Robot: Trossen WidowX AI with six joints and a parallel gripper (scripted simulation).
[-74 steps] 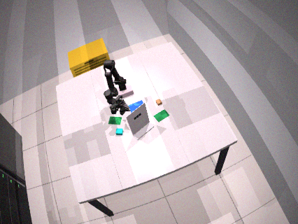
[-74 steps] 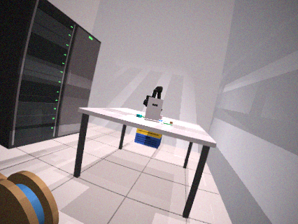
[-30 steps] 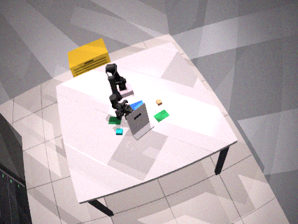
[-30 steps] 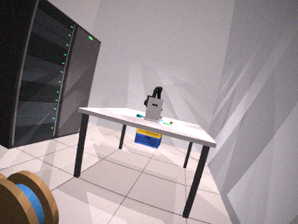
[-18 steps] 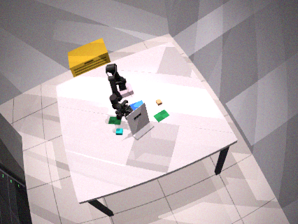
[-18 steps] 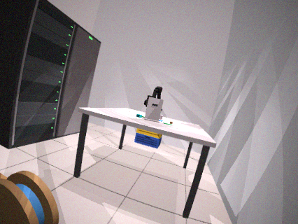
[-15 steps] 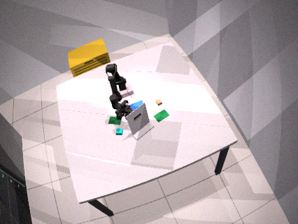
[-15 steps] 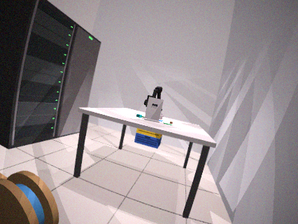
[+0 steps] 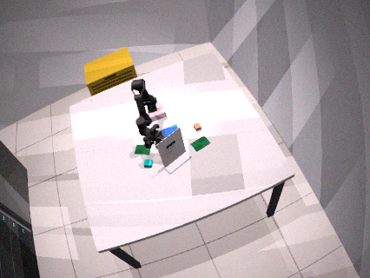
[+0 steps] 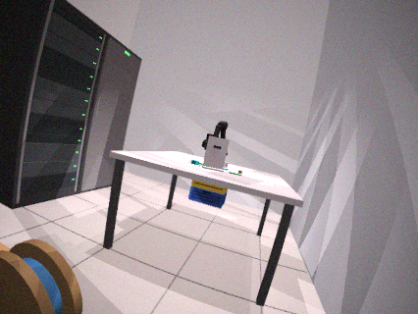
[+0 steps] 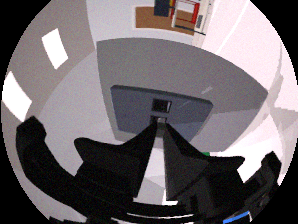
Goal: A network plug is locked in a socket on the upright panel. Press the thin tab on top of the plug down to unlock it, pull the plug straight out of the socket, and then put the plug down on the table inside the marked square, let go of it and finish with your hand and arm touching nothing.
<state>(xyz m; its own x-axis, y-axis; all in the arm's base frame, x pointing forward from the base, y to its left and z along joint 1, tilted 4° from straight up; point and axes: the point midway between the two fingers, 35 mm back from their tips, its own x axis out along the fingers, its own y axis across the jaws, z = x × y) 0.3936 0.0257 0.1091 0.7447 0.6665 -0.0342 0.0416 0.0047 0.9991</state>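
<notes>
The upright grey panel (image 9: 172,148) (image 10: 217,151) (image 11: 129,108) stands near the middle of the white table (image 9: 130,191) (image 10: 157,159). In the wrist view the dark network plug (image 11: 160,106) sits in the socket at the panel's centre. My gripper (image 11: 160,125) (image 9: 155,138) is right at the panel's face, its two fingers meeting on the plug. The thin tab is too small to make out. A blue flat patch (image 9: 169,129) lies on the table just behind the panel. Two green flat patches (image 9: 142,149) (image 9: 200,143) lie on either side of the panel.
A small teal block (image 9: 148,162) lies left of the panel and a small orange block (image 9: 197,126) to its right. A yellow crate (image 9: 110,69) (image 10: 208,192) stands on a blue crate beyond the table. A server rack (image 10: 49,98) and a cable spool (image 10: 34,280) stand farther off.
</notes>
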